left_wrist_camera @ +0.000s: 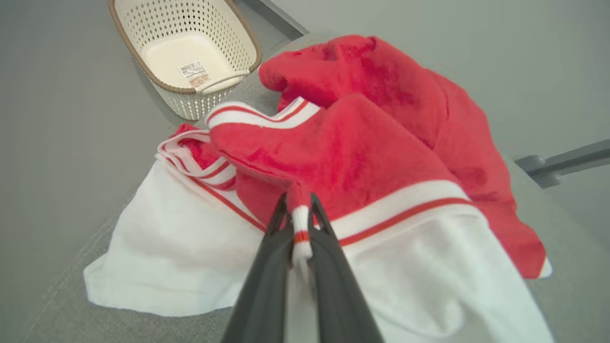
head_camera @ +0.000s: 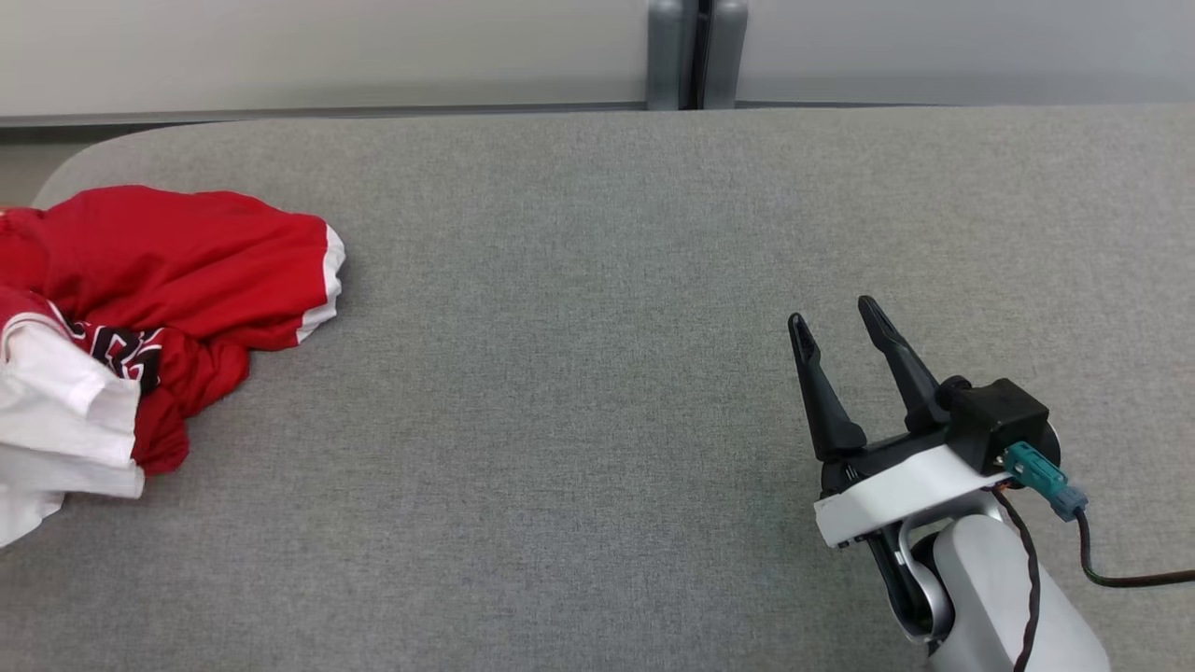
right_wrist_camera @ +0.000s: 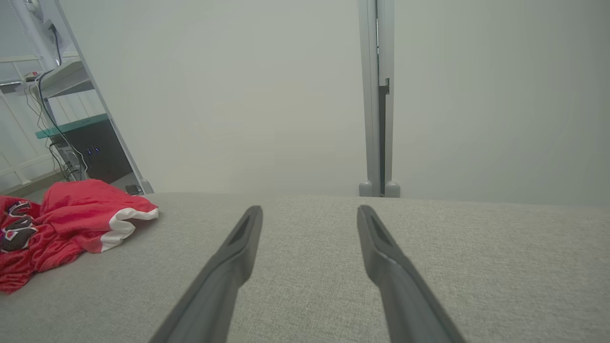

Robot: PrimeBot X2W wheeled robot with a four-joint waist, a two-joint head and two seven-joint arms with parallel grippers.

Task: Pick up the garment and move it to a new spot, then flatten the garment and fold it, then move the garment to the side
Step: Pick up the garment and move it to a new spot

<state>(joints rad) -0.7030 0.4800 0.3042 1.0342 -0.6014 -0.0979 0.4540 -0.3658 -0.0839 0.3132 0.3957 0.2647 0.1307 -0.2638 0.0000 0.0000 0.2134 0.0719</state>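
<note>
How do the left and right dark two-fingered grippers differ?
The left gripper is shut on a striped fold of the red and white garment; the right gripper is open, empty. The left is at the garment; the right is apart from it, over the grey fabric table. Both have long dark fingers.

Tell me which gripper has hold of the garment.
The left gripper: its fingers pinch the striped hem of the garment; the right gripper hangs open, apart.

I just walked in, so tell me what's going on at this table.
The left hand is shut on the striped trim of the crumpled red and white garment, which lies bunched at the left end of the table, not yet flattened. The right hand is open over bare table. A basket sits beyond the garment.
</note>
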